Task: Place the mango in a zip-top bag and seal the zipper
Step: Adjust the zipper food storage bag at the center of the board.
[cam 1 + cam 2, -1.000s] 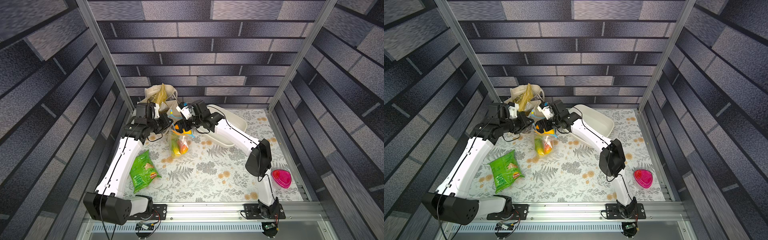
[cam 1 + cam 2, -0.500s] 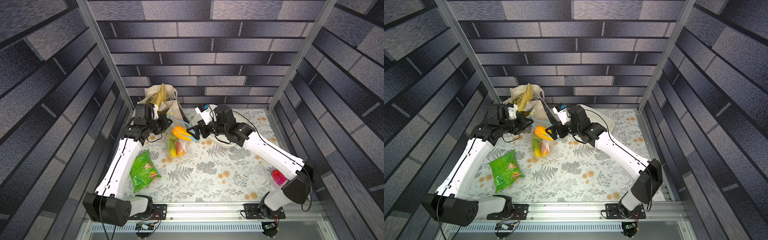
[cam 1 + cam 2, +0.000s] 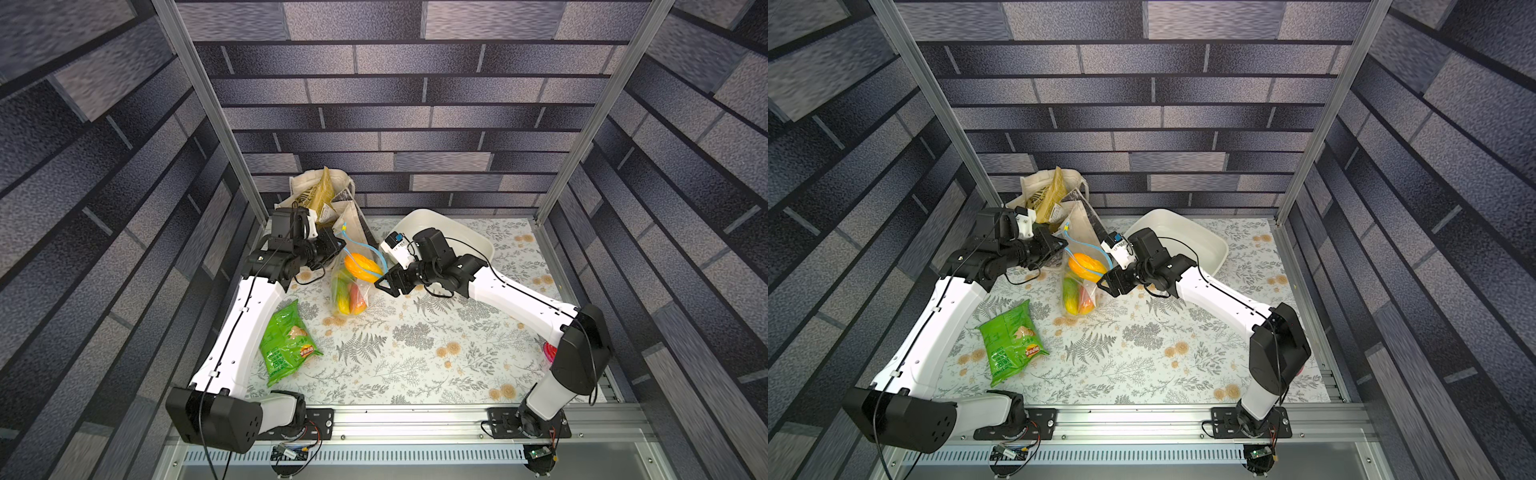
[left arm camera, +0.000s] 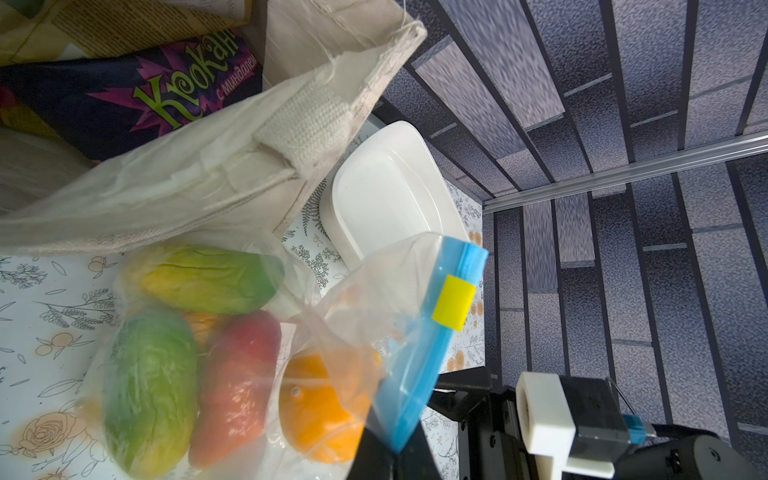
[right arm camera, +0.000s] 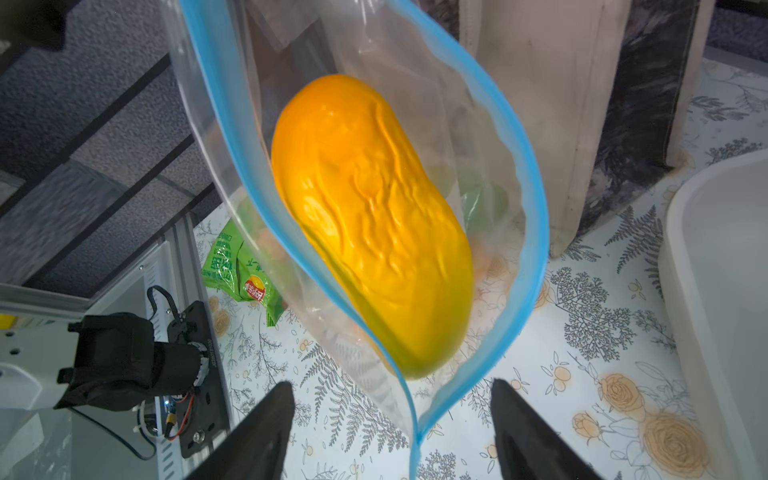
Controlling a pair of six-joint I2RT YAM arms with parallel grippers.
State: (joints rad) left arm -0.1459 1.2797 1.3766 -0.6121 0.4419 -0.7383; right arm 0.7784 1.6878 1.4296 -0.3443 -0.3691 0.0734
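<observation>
Top view of a flower-patterned table (image 3: pixel 415 353) with two robot arms reaching in. At far left a green crisp packet (image 3: pixel 286 343) lies flat, apart from the work. Above it, the left gripper (image 3: pixel 337 250) has its jaws together, clamped on one end of the zipper (image 5: pixel 535 216), holding the mouth of the zip-top bag (image 3: pixel 347 293) up off the table. A beige canvas tote (image 3: pixel 316 195) stands just behind. The clear bag hangs between the two arms with its bottom resting on the table. Green and red fruit (image 4: pixel 232 386) lie low inside it. The orange mango (image 5: pixel 370 216) sits highest, inside the looped blue mouth. To the right, the right gripper (image 5: pixel 390 386) has its jaws apart and empty, just beside the far end of the mouth. A white tub (image 3: pixel 457 232) sits behind that arm.

The placing step looks finished, and sealing comes next. That likely calls for the mouth to be pulled flat and the yellow slider tab (image 4: pixel 454 308) drawn along the strip. The mango may first need to settle lower.

Hard to tell: whether the mango is fully below the zipper line, and how much strip the left jaws cover. A pink object (image 3: pixel 547 351) at far right is mostly hidden by the right arm.
</observation>
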